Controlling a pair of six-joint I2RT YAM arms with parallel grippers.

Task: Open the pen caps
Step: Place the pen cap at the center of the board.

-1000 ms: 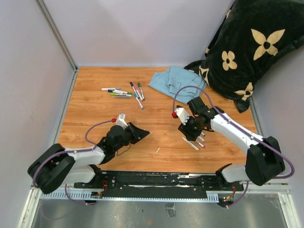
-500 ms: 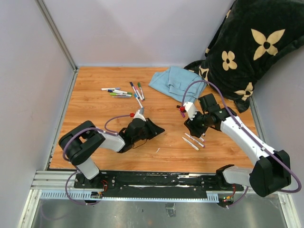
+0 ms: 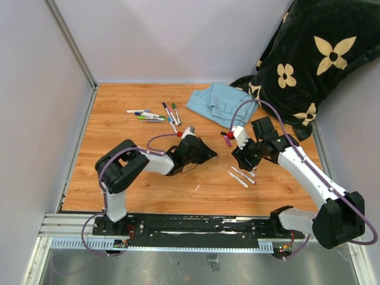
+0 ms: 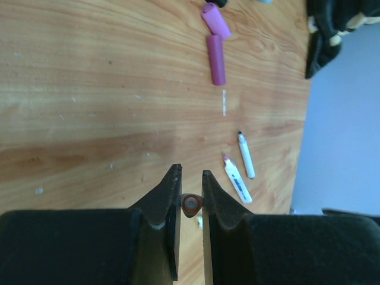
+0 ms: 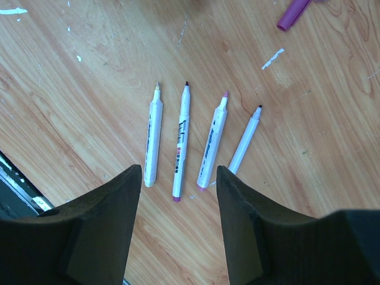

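My left gripper (image 3: pixel 209 154) (image 4: pixel 190 173) lies low over the middle of the table, shut on a small pen cap (image 4: pixel 191 205) seen end-on with an orange ring. Two purple pen caps (image 4: pixel 216 59) lie loose ahead of it on the wood. To the right, my right gripper (image 3: pixel 240 160) (image 5: pixel 178 169) hangs open, nothing between its fingers, over a row of several uncapped white markers (image 5: pixel 181 145) (image 3: pixel 240 176). The two purple caps lie beyond that row. Several capped markers (image 3: pixel 155 116) sit in a loose pile at the back left.
A blue cloth (image 3: pixel 219 102) lies at the back centre. A black blanket with cream flowers (image 3: pixel 314 53) fills the back right corner. Grey walls close in the wooden table (image 3: pixel 119 178) on three sides. A thin white scrap (image 3: pixel 197 187) lies near the front.
The left arm has swung right across the table, carrying its shut gripper toward the middle. The right gripper has drawn back a little from the uncapped markers.
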